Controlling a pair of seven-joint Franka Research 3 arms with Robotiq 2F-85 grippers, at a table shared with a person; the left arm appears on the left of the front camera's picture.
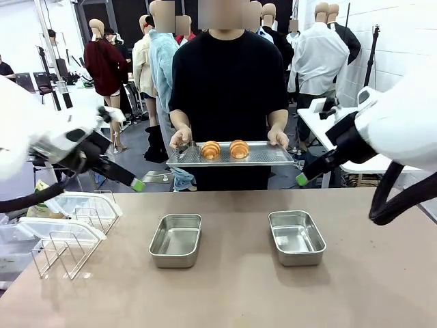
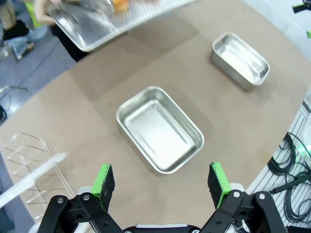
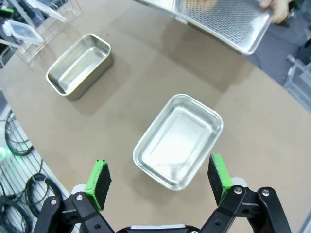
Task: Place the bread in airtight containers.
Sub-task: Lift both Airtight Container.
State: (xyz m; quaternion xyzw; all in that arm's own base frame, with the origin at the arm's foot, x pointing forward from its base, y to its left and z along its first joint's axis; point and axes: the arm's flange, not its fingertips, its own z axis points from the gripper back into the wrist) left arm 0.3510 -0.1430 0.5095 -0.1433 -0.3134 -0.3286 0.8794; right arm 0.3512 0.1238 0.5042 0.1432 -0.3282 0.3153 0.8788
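1. Front view first: a person at the far side holds a flat holed tray [image 1: 273,161] in both hands, just past the table's far edge, off the tabletop.
2. On that tray lie the two rolls, the left roll [image 1: 210,149] and the right roll [image 1: 239,149], side by side near its middle, close but apart.
3. Down on the table, the left pan [image 1: 174,260] and the right pan [image 1: 300,258] sit well apart, both open and bare inside.
4. From the left pan the rolls are at 1 o'clock; from the right pan, at 11 o'clock.
5. A wire rack [image 1: 41,263] stands at 9 o'clock of the left pan, with clear lids [image 1: 61,229] resting in it.
6. The left gripper [image 2: 160,179] hangs above the left pan, fingers wide apart, nothing between them.
7. The right gripper [image 3: 157,175] does the same over the right pan: spread wide, gripping nothing.
8. Handling call: these rolls look light and soft under a thin, glossy, ridged crust, so I'd expect them to dent or flake under a hard squeeze and maybe slip a little.
9. Best hold, I reckon, is from above across the short width at the fat middle, pads on the two long flanks, closing gently.
10. One caution: the tray is hand-held, so it may wobble when a roll is picked.
11. The steel pans look stiff and smooth, and each seems roomy enough for one roll laid flat.
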